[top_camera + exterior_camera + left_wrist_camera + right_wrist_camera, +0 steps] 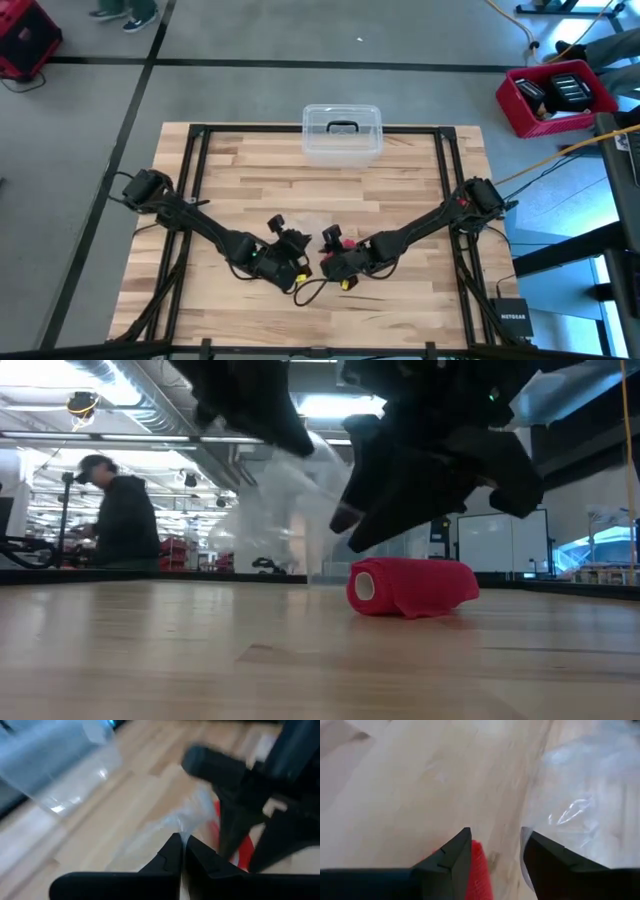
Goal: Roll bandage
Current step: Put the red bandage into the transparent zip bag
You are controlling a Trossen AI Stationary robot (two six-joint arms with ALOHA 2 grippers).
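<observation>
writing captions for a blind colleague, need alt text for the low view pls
A rolled red bandage lies on its side on the wooden table, with dark robot arms hanging just above it. Crinkled clear plastic wrapper sits behind, and a person stands far off.

The bandage (412, 587) is bright red, a plain roll with a pale hollow at its end. The counter (400, 190) is light wood in mixed blond and tan strips, framed in black. Both arms are black. At the counter's far edge, the box (342, 135) is clear with a dark handle. The wrapper (585, 795) is clear and glossy.
</observation>
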